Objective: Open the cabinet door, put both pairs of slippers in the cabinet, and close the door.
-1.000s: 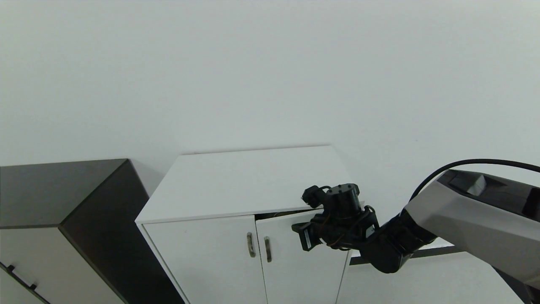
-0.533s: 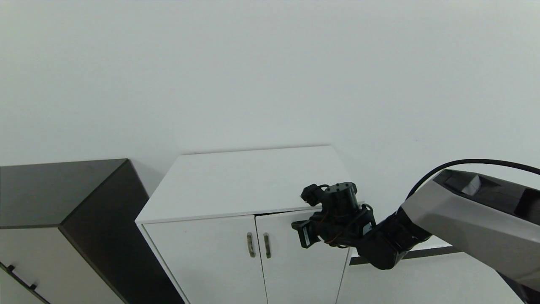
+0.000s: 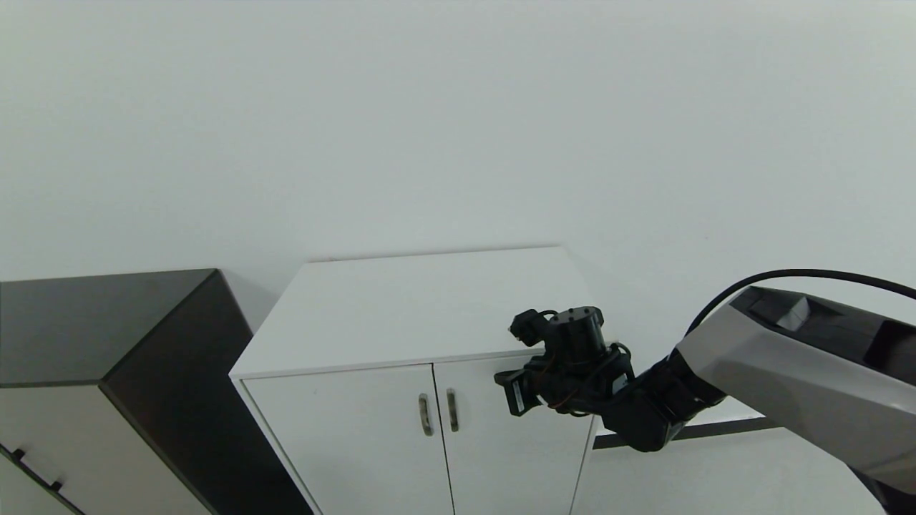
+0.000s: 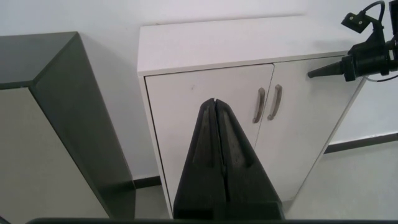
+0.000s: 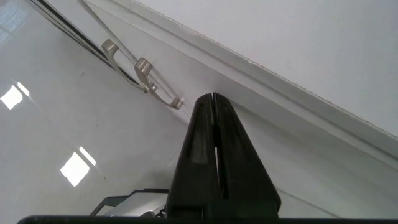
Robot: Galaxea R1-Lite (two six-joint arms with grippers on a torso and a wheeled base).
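The right gripper (image 5: 214, 98), jaws pressed together on nothing, sets its tip at the face of the right cabinet door (image 3: 501, 465), touching or nearly, near its handle (image 3: 453, 410). The left gripper (image 4: 214, 102), likewise closed and empty, hangs well apart before the left door (image 4: 174, 112). Both doors of the white cabinet (image 3: 429, 307) lie flush, so closing looks finished or nearly so. Whether the slippers are inside cannot be told.

The cabinet (image 3: 415, 315) is white, its handles (image 3: 425, 415) greyish, the right gripper (image 5: 214, 102) black.
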